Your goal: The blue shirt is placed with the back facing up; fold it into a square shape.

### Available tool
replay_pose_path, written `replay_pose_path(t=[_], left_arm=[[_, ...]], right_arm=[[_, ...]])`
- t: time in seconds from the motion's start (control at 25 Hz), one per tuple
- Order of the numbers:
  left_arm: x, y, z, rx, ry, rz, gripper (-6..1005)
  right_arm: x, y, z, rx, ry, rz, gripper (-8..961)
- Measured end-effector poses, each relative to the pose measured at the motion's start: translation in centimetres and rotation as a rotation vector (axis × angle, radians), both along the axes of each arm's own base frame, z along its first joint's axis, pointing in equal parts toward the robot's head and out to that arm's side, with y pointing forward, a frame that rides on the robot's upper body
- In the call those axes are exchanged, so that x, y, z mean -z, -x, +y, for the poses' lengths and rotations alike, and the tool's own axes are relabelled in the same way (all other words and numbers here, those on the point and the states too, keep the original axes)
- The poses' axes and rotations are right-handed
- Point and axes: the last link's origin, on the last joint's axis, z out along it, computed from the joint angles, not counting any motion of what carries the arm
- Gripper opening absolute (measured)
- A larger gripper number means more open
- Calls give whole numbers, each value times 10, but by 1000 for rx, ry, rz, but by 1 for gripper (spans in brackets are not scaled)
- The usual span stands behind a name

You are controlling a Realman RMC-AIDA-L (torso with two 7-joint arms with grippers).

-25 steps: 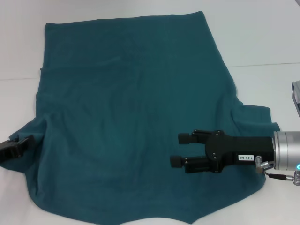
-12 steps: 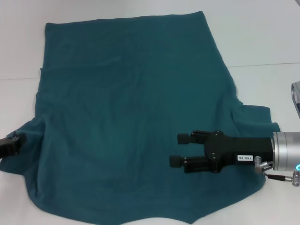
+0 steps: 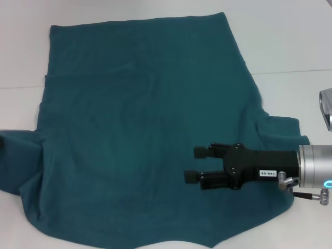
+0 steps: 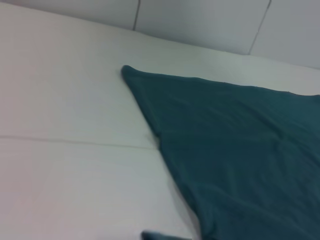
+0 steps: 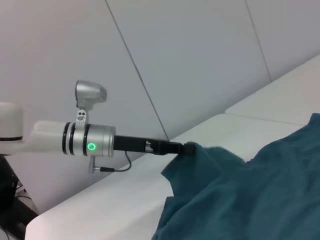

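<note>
Teal-blue shirt (image 3: 140, 129) lies flat across the white desk (image 3: 290, 46). Right gripper (image 3: 196, 165) hovers at lower right, fingers spread, holding nothing. Left gripper (image 5: 186, 149) pinches the sleeve; its fingers are nearly closed.

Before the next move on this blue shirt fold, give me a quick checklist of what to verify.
1. Back of the blue shirt up: ok, no lettering shows.
2. Left pincer gripping the left sleeve: ok, fabric rises to its tip.
3. Right pincer open: ok, over the shirt's near right part, holding nothing.
4. Right sleeve flat: not ok, rumpled.
5. Near edge fully on the table: ok, as far as the head view shows.
</note>
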Motion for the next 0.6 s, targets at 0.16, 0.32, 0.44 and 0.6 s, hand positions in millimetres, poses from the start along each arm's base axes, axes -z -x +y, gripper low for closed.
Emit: replay_pose_path(t=[0.16, 0.32, 0.44, 0.6], left_arm=[[-10, 0, 3, -5, -2, 30, 9], [-16, -3, 6, 1, -3, 56, 11], [-21, -6, 9, 12, -10, 68, 12], [-27, -8, 13, 21, -21, 84, 14]], right_arm=[[3, 0, 0, 9, 0, 5, 913], [3, 0, 0, 13, -1, 7, 912], [3, 0, 0, 15, -2, 9, 912], [4, 0, 0, 15, -1, 13, 911]])
